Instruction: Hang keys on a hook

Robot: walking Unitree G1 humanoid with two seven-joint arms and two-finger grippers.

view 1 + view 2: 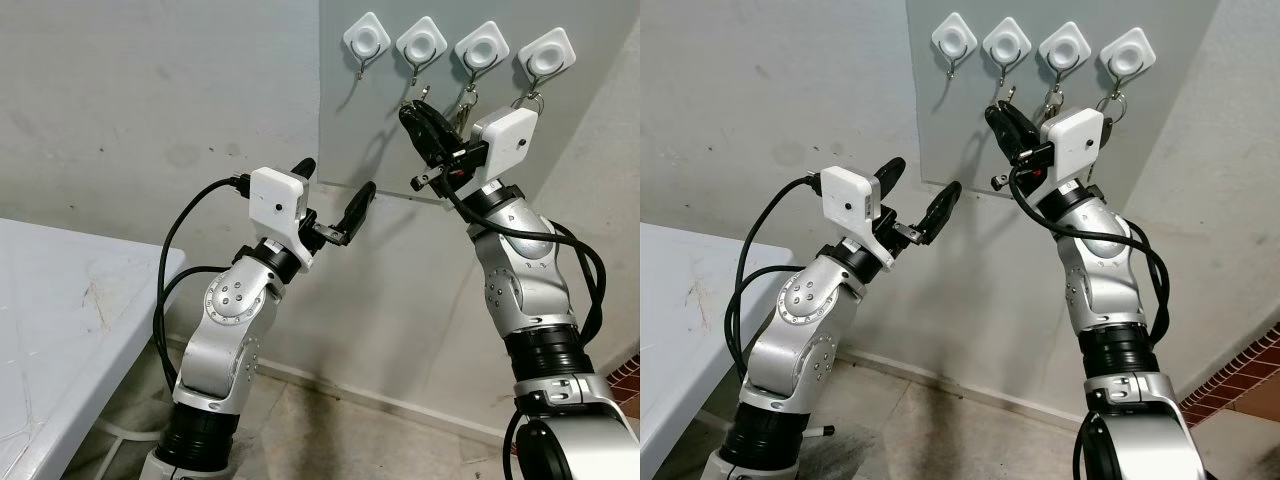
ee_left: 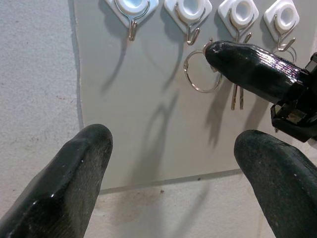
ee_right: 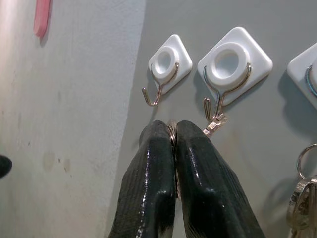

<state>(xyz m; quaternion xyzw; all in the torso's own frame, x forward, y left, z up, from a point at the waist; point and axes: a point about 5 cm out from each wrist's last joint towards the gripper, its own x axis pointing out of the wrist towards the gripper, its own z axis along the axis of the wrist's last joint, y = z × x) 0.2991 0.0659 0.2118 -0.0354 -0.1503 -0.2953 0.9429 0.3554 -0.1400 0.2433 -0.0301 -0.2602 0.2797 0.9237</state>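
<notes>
Right gripper (image 3: 174, 130) is pinched on a key ring (image 2: 202, 73) just below the second hook (image 3: 218, 106); left gripper (image 1: 333, 192) is held spread, lower left.

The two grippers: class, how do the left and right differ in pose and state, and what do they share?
1. The left gripper has its fingers spread apart and holds nothing; the right gripper is pinched shut on a key ring.
2. The left gripper sits lower, below the grey panel; the right gripper is raised to just under the hooks.
Shared: both have two black fingers and a white wrist camera box.
</notes>
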